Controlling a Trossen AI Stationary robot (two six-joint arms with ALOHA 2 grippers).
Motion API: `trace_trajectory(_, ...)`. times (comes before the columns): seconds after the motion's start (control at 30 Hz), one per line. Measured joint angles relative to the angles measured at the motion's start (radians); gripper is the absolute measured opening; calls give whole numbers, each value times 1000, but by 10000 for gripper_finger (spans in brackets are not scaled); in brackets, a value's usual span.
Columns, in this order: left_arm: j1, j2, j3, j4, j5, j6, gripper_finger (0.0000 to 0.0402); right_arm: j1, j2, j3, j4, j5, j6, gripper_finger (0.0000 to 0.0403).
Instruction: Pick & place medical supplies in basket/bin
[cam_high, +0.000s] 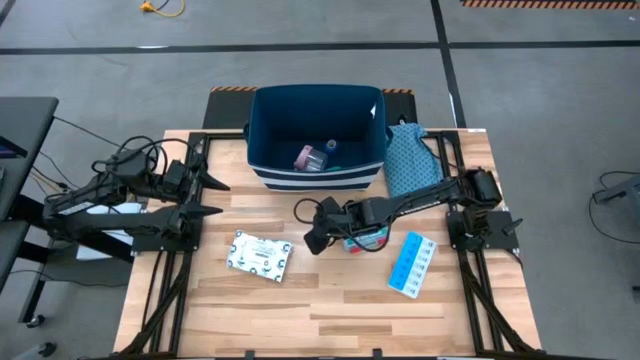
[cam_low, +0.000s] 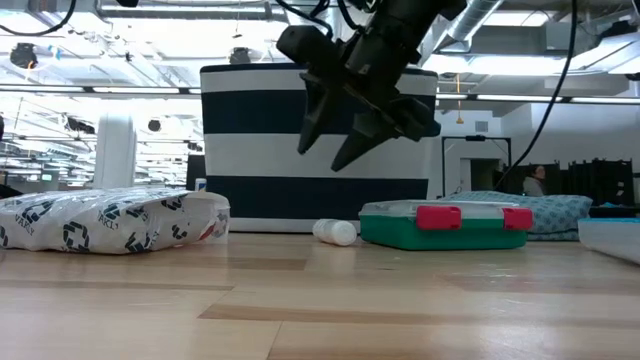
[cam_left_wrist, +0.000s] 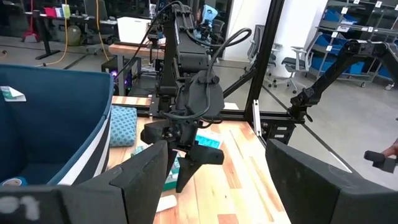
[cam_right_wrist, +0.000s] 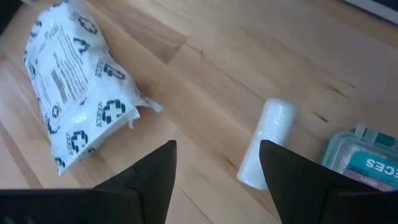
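Observation:
My right gripper (cam_high: 316, 238) (cam_low: 343, 135) hangs open above the table in front of the navy bin (cam_high: 315, 130) (cam_low: 320, 140), its fingers pointing down and touching nothing. Below it lies a white tube (cam_right_wrist: 266, 143) (cam_low: 335, 232) on its side. To the tube's right, the teal-and-red box (cam_high: 368, 238) (cam_low: 445, 225) rests flat. The white packet with green print (cam_high: 258, 254) (cam_right_wrist: 81, 93) lies to the left. The light blue pill organiser (cam_high: 412, 264) lies near the right edge. A pink item (cam_high: 310, 158) sits inside the bin. My left gripper (cam_high: 212, 197) waits open at the table's left side.
A teal patterned cloth bag (cam_high: 405, 158) lies to the right of the bin, beside the right arm. Black frame rails run along both table sides. Bare wood (cam_high: 320, 310) stretches along the near edge. A person shows far off in the room (cam_low: 535, 180).

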Motion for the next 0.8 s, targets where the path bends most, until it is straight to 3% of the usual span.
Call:
trace_trajectory(0.33, 0, 0, 0, 0, 0, 1, 261, -5, 67, -1, -10, -19, -9, 230)
trace_trajectory(0.8, 0, 0, 0, 1, -1, -7, 261, -34, 66, 0, -19, -17, -31, 230)
